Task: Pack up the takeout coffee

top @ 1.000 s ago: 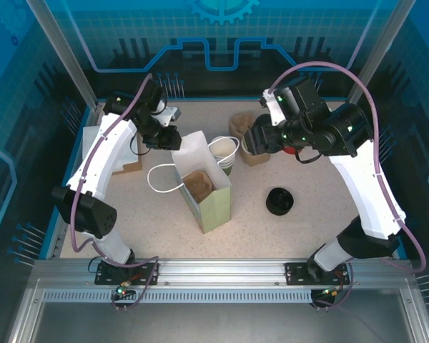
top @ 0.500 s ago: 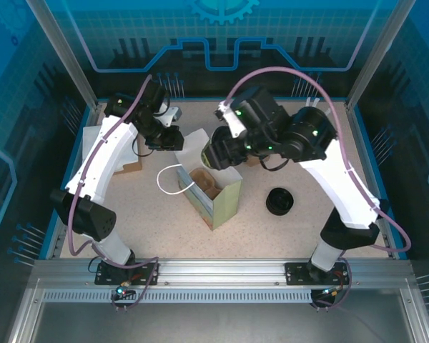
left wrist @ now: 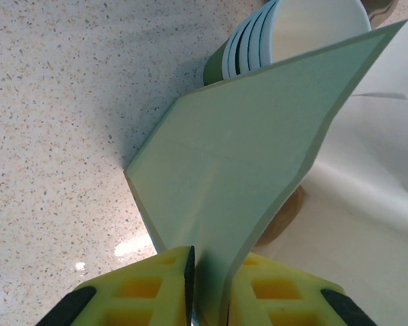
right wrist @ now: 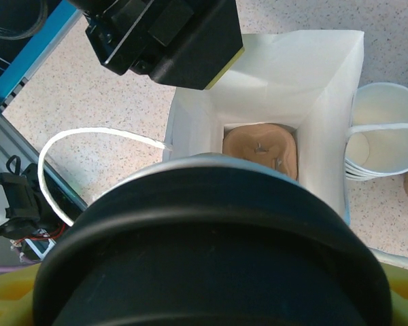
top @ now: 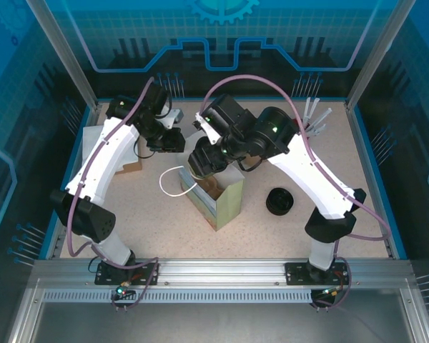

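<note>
The takeout coffee (right wrist: 211, 258) is a cup with a black lid, very close in the right wrist view. My right gripper (top: 206, 156) is shut on it and holds it just above the open mouth of the pale green paper bag (top: 225, 204). In the top view the cup's dark olive side (top: 199, 162) shows under the gripper. A brown cup carrier (right wrist: 260, 151) lies at the bottom of the bag. My left gripper (left wrist: 209, 299) is shut on the bag's upper back wall (left wrist: 238, 156) and keeps it open. The bag's white handle (top: 173, 182) loops out to the left.
A stack of cream-white cups (left wrist: 313, 27) stands right behind the bag, also to its right in the right wrist view (right wrist: 384, 136). A stack of black lids (top: 279, 201) sits on the table right of the bag. A white and brown box (top: 129, 166) lies by the left wall.
My right arm has swung left from the back right with the cup and now hangs over the bag's mouth. The left gripper has kept its hold; the bag has shifted slightly.
</note>
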Tool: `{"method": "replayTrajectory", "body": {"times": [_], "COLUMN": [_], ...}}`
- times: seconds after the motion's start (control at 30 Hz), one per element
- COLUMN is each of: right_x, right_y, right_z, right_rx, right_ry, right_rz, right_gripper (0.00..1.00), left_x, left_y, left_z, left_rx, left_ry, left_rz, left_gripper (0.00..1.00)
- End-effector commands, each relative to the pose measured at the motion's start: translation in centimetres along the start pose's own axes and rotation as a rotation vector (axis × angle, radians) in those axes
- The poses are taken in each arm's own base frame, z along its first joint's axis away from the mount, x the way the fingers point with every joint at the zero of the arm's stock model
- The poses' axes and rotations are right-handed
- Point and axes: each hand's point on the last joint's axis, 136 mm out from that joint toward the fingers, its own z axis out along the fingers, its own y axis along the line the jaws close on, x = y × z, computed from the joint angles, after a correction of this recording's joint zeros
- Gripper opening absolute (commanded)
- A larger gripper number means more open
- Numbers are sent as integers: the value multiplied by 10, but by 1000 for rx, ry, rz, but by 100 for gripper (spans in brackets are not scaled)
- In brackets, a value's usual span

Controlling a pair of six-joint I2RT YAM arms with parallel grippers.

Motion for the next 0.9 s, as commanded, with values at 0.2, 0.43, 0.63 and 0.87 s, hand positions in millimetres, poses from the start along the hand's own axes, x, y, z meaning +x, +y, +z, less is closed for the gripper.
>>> {"method": "replayTrajectory", "body": {"times": [0.2, 0.43, 0.63, 0.87], "right_x": [26, 42, 53, 53], "right_y": [-3, -1, 1, -12], "right_z": [30, 50, 65, 64], "right_rx": [47, 37, 24, 36], "right_ry": [135, 232, 283, 275], "right_rz": [-8, -17, -6, 25], "right_gripper": [74, 74, 74, 74], "left_x": [7, 9, 10, 14], "left_y": [-5, -5, -5, 0], "left_z": [-6, -5, -4, 1], "left_rx": [14, 16, 18, 3], "left_ry": [-24, -27, -32, -25], "left_rz": [14, 17, 26, 62], "left_gripper": [20, 20, 19, 19]}}
